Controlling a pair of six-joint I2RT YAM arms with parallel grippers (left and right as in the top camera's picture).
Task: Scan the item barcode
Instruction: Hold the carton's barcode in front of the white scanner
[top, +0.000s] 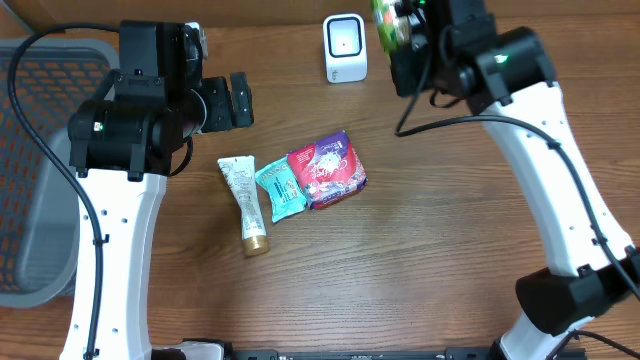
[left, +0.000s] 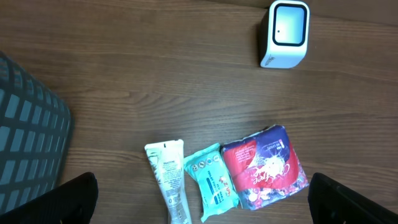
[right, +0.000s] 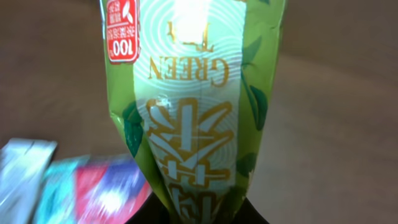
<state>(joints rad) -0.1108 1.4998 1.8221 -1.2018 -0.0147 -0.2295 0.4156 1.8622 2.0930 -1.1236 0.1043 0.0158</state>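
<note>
My right gripper (top: 402, 32) is shut on a green tea packet (top: 385, 24), held in the air just right of the white barcode scanner (top: 345, 47) at the table's back edge. In the right wrist view the green packet (right: 193, 106) fills the middle, pinched at its lower end between my dark fingers (right: 249, 214). Any barcode on it is hidden. My left gripper (top: 226, 102) hangs open over the table's left half, nothing between its fingers (left: 74, 200).
A white tube (top: 245, 200), a teal wipes pack (top: 278, 188) and a red and purple pack (top: 328, 170) lie side by side mid-table. A grey mesh basket (top: 40, 170) stands at the left edge. The left wrist view shows the scanner (left: 284, 34) beyond them.
</note>
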